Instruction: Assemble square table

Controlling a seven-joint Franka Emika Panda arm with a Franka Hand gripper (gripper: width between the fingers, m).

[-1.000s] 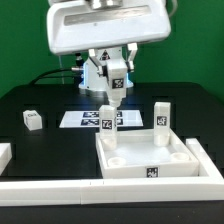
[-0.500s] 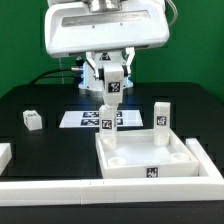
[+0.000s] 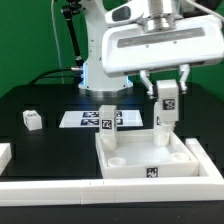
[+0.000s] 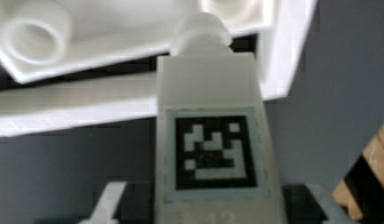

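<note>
My gripper (image 3: 168,102) is shut on a white tagged leg (image 3: 168,97) and holds it upright above the far right part of the square table's slab (image 3: 150,160). In the wrist view the same leg (image 4: 214,130) fills the middle between my fingers (image 4: 111,200), and its pegged tip points at the slab (image 4: 100,60) near a round socket (image 4: 38,40). Just below the held leg a second leg (image 3: 159,134) stands on the slab, partly hidden. A third leg (image 3: 107,120) stands at the slab's far left corner.
A small tagged leg block (image 3: 32,119) lies on the black table at the exterior view's left. The marker board (image 3: 85,119) lies behind the slab. White border rails run along the front (image 3: 100,190) and at the left edge (image 3: 4,155).
The arm has swung from above the left standing leg to the exterior view's right, carrying the held leg with it. The standing legs and the slab have not moved.
</note>
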